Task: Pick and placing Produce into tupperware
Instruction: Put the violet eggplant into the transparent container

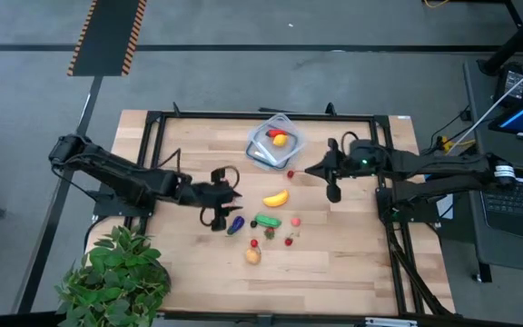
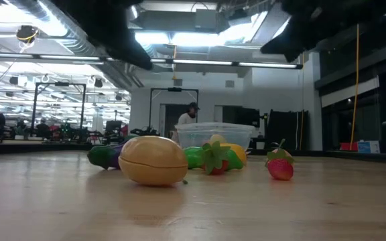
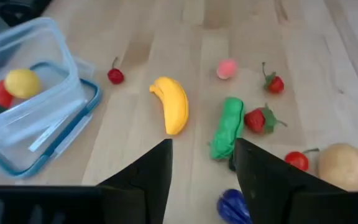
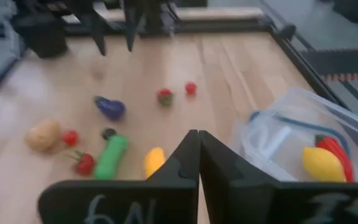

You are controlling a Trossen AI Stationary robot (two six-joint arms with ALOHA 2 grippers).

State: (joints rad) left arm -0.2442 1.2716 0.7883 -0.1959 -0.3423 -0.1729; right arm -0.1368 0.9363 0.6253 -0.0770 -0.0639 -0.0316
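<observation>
The left pincer hangs over the surface with its 2 fingers parted and nothing between them, just left of the purple eggplant, green cucumber and yellow banana. The right pincer is closed and empty, just right of the tupperware, which holds a lemon and red pepper. Small red berries and a tan potato lie nearer.

Matt wooden table, clear glossy plastic tupperware
</observation>
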